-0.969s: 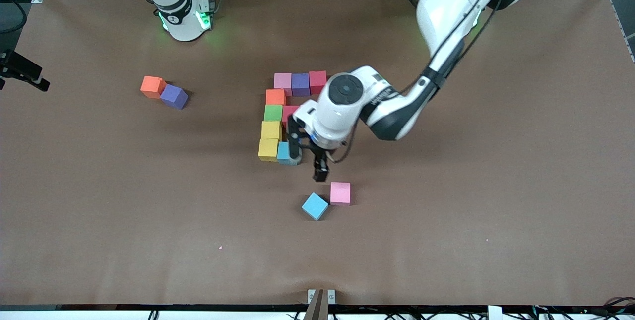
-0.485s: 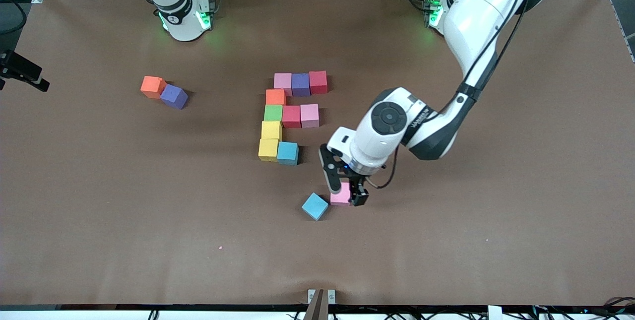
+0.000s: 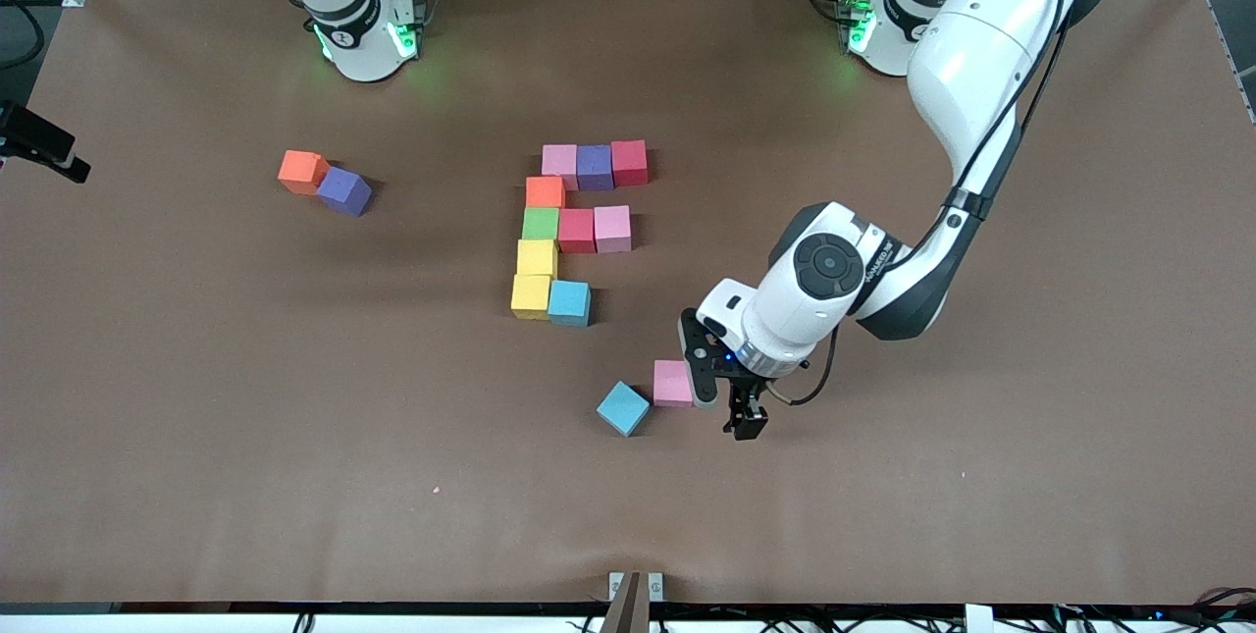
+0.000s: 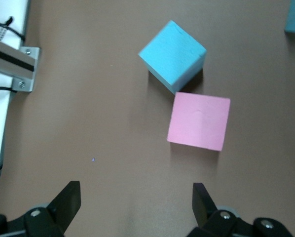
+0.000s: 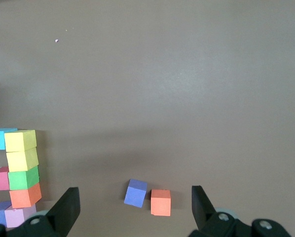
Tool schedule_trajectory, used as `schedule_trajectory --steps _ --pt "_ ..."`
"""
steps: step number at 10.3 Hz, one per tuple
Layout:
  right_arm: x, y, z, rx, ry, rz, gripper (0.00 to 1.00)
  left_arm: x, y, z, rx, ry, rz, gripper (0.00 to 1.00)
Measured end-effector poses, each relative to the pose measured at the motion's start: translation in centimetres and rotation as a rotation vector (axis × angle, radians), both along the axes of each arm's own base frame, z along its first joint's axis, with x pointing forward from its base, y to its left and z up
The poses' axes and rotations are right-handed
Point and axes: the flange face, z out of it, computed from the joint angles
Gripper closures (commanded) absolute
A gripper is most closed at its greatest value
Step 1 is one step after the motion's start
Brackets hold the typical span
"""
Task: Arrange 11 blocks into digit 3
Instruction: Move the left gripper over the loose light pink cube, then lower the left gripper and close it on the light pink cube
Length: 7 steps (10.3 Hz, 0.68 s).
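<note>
The left claw point(image 3: 726, 407) hangs open just beside the loose pink block point(image 3: 672, 383) and blue block point(image 3: 623, 408), nearer the camera than the block figure point(image 3: 574, 231). The right claw point(image 5: 135, 210), open, waits.

The left end effector point(image 3: 727, 400) hovers open just beside a loose pink block point(image 3: 672, 383). A sky blue block point(image 3: 623, 408) touches that one's corner on the worktop point(image 3: 196, 417).
</note>
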Motion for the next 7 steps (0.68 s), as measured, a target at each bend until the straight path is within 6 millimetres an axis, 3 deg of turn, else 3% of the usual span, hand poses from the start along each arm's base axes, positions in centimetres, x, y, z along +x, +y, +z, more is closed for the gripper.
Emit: schedule_trajectory --steps 2,5,7 --pt "0.0 0.0 0.0 0.000 0.000 0.000 0.00 -0.9 -0.9 -1.7 0.006 0.025 -0.044 0.00" --pt "0.0 0.0 0.0 0.000 0.000 0.000 0.00 -1.7 -1.8 -6.0 -0.047 0.077 -0.054 0.00" --pt "0.0 0.0 0.0 0.000 0.000 0.000 0.00 -3.0 -3.7 -8.2 -0.061 0.097 -0.079 0.00"
